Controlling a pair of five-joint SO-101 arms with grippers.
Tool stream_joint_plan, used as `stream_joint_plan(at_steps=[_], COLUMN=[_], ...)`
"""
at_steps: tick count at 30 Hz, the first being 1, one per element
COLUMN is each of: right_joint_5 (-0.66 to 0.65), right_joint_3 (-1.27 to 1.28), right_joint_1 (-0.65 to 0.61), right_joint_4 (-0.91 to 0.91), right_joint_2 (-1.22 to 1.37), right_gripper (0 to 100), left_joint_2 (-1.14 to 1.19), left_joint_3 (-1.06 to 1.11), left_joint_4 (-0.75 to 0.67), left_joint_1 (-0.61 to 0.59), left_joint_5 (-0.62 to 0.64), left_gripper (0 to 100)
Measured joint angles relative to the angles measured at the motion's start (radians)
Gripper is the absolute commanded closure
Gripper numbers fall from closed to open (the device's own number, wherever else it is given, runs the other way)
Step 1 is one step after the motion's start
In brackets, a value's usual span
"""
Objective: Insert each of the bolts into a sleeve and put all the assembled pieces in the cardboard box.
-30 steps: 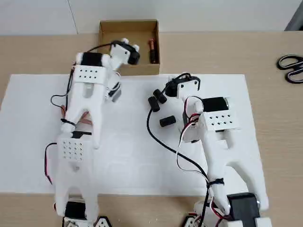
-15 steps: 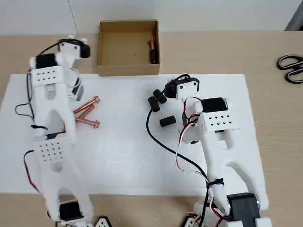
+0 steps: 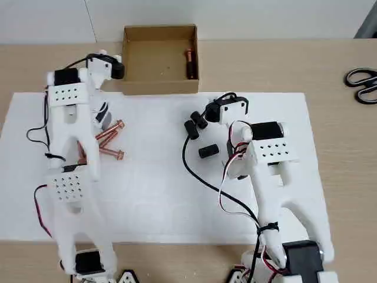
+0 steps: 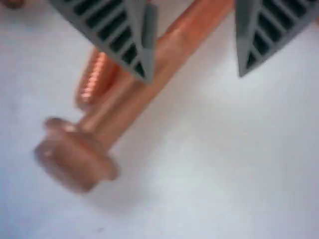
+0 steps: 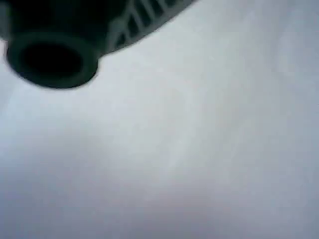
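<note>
Four copper bolts (image 3: 109,131) lie in a loose pile on the white sheet at the left. My left gripper (image 3: 104,118) hangs just over them, open. In the left wrist view its grey fingers (image 4: 124,35) straddle the shaft of one bolt (image 4: 149,79), whose flanged head (image 4: 75,159) rests on the sheet. My right gripper (image 3: 204,117) is at mid-table, shut on a black sleeve (image 5: 50,57) whose open end faces the camera. Three more sleeves (image 3: 191,128) (image 3: 207,151) lie beside it. The cardboard box (image 3: 159,87) at the back holds one assembled piece (image 3: 189,63).
The white sheet (image 3: 165,194) covers most of the wooden table, with open room toward the front. Scissors (image 3: 362,82) lie at the far right edge. Cables hang along both arms.
My left arm left the box's edge, swung out to the left and uncovered the bolts, then came back down over them. The right arm has kept still.
</note>
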State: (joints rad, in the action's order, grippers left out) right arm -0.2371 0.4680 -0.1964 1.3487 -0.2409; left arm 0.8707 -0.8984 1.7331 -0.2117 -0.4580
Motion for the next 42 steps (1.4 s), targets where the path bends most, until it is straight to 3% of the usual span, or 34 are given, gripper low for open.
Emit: stream_joint_plan(at_steps=[42], right_joint_5=[0.000], right_joint_3=[0.000], right_joint_1=[-0.002], right_joint_4=[-0.028], right_joint_2=[0.000], right_gripper=[99.5], left_joint_2=[0.210], left_joint_3=[-0.167], left_joint_4=[0.000], left_joint_1=[0.087], left_joint_5=[-0.028], left_gripper=[90])
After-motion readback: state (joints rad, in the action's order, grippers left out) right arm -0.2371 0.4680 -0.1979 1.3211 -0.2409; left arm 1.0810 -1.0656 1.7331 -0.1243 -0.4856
